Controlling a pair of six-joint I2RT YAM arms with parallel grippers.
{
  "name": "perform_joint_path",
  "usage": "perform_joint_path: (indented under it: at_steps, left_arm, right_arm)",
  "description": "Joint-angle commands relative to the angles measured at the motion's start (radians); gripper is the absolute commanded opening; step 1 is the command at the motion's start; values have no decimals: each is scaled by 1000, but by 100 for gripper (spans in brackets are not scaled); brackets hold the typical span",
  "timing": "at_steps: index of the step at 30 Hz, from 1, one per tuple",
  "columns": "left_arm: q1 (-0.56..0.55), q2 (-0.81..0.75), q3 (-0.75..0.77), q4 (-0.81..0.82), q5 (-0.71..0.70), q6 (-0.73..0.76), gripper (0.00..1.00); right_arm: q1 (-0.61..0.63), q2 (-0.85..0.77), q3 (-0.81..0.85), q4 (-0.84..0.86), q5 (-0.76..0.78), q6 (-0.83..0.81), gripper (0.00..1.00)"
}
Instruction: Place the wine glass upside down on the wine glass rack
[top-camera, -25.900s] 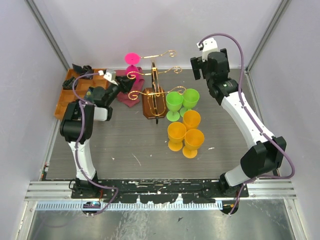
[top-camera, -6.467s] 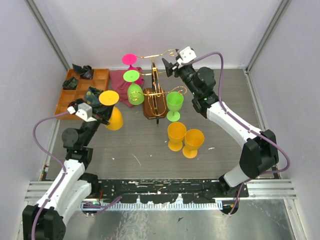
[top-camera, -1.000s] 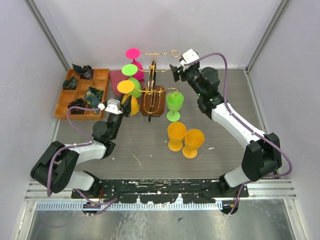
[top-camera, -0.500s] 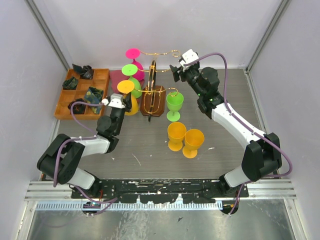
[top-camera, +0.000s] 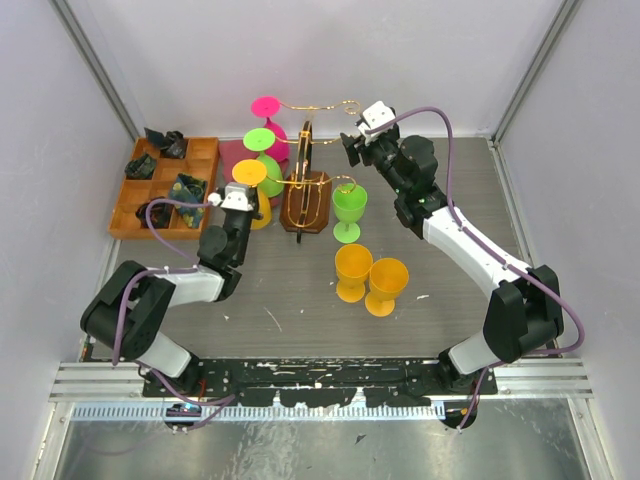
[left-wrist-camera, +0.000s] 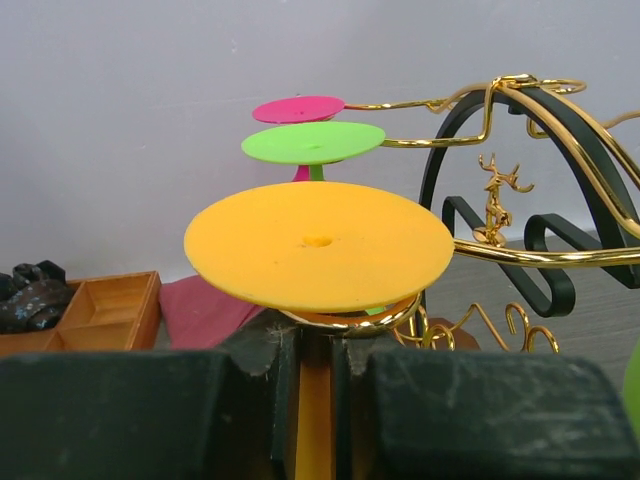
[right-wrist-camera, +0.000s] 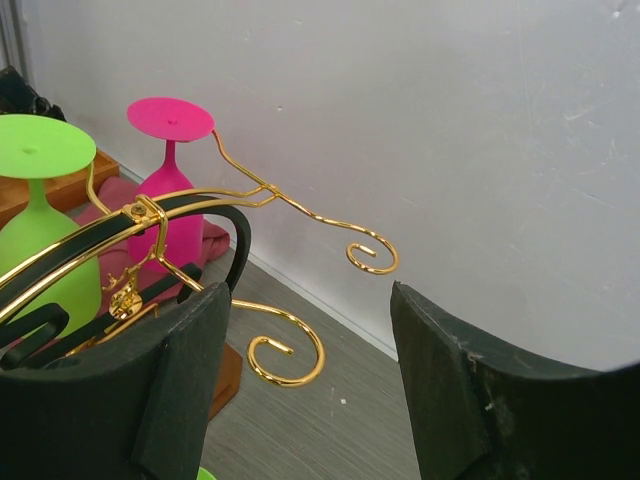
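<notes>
— From above, where do we find the orange wine glass (top-camera: 250, 172)?
— Upside down on the left side of the wine glass rack (top-camera: 305, 190), nearer than the hung green glass (top-camera: 260, 139) and pink glass (top-camera: 265, 106). Our left gripper (top-camera: 250, 203) is at it; our right gripper (top-camera: 351, 146) sits by the rack's far right.
— And from our left wrist?
— Our fingers (left-wrist-camera: 130, 410) pinch its stem, with the foot just above a gold loop.
— Right wrist?
— We see the jaws spread wide, holding nothing, near the scrolls.
</notes>
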Motion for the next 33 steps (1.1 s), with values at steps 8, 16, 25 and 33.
perform_joint_path:
  at_steps: [8,16,25,33]
  left_arm:
    - [-2,-95,-43,46,-60,14,13]
    - [-2,-152,-80,46,8,-15,14]
    - [-1,-188,-111,46,176,-101,15]
    - [-2,-118,-94,46,216,-141,43]
  right_arm:
    - [-4,-6,19,40,3,-8,71]
    - [-5,-3,20,40,0,-3,70]
    - [-4,3,27,40,0,-1,71]
    - [-5,0,33,36,26,28,71]
